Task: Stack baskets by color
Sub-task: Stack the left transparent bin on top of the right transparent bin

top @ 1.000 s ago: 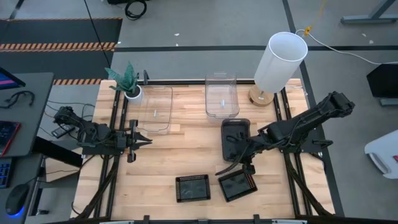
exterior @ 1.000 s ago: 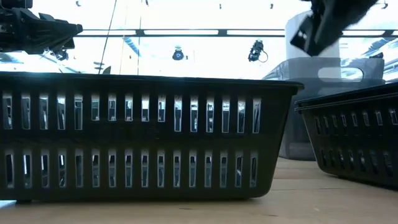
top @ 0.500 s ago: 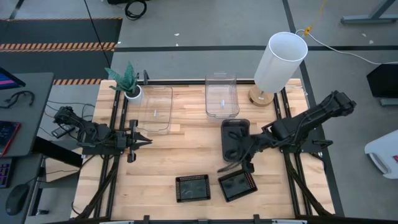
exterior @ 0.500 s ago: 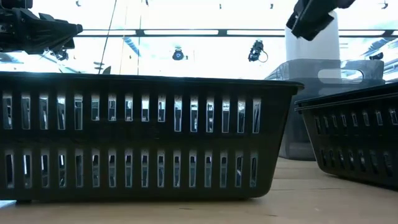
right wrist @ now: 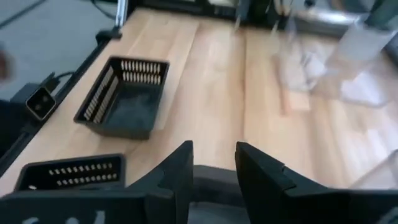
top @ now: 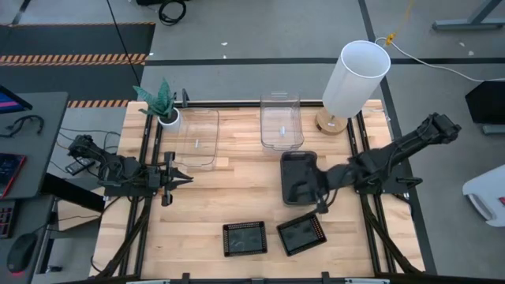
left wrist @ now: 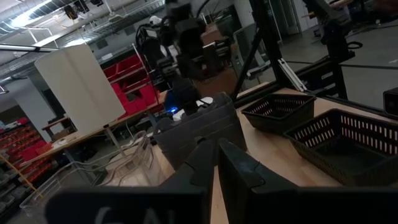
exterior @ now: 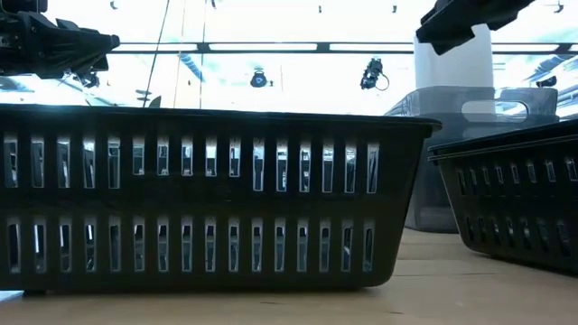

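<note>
A smoky dark-grey basket stack (top: 298,175) rests on its base right of the table's middle. Two black mesh baskets (top: 245,237) (top: 301,234) sit apart near the front edge. Two clear baskets (top: 199,138) (top: 282,121) stand at the back. My right gripper (top: 318,197) (right wrist: 214,152) hovers open over the near right corner of the smoky stack, its fingers pointing toward the table's left and slanting a little down, with nothing between them. My left gripper (top: 175,178) (left wrist: 216,152) waits shut and level at the table's left edge.
A white cylindrical lamp (top: 355,77) stands at the back right, and a small potted plant (top: 163,104) at the back left. Bare wood lies between the clear baskets and the mesh baskets. In the low view the mesh baskets (exterior: 208,208) (exterior: 515,199) fill the foreground.
My right gripper has drawn back from the right mesh basket toward the table's far edge, risen a little and tipped closer to level. Both mesh baskets lie where they were.
</note>
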### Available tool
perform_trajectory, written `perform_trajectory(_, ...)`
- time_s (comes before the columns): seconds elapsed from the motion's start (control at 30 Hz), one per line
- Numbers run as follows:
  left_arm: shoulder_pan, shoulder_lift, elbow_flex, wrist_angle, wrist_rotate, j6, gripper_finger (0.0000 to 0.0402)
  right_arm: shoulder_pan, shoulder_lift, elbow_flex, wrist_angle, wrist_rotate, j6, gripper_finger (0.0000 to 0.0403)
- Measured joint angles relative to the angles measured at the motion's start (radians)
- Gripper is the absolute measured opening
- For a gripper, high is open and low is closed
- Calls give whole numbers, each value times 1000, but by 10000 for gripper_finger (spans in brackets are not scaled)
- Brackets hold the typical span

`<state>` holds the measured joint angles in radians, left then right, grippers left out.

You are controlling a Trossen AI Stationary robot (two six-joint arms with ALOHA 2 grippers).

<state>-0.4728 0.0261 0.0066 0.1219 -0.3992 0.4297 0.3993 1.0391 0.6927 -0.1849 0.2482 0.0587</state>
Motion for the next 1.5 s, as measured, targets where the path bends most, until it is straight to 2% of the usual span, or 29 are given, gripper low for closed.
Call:
perform_trajectory(0.47, 0, 0, 0, 0, 0, 0, 27, -109, -401, -181, 62, -34, -159, 125)
perform_trajectory(0.83, 0, 0, 0, 0, 1, -18, 33, -121, -538, -181, 50, -93, -166, 125)
perform_trajectory(0.93, -2, 0, 0, 10, 9, -191, 33, -121, -541, -181, 49, -93, -141, 125)
perform_trajectory(1.03, -1, 0, 0, 58, -29, -436, 26, -121, -541, -181, 41, -93, -130, 125)
perform_trajectory(1.1, 0, 0, 0, 82, -45, -538, 22, -121, -541, -181, 26, -93, -129, 125)
perform_trajectory(1.27, 0, 0, 0, 99, -50, -693, 20, -121, -545, -181, 17, -87, -129, 125)
perform_trajectory(1.33, -1, 0, 1, 110, -103, -759, 20, -121, -544, -181, 21, -87, -125, 125)
perform_trajectory(1.4, 0, 2, 26, 54, -145, -786, 16, -121, -545, -181, 27, -86, -112, 125)
perform_trajectory(1.5, 3, 31, 126, -76, -155, -763, 8, -121, -543, -181, 27, -85, -98, 125)
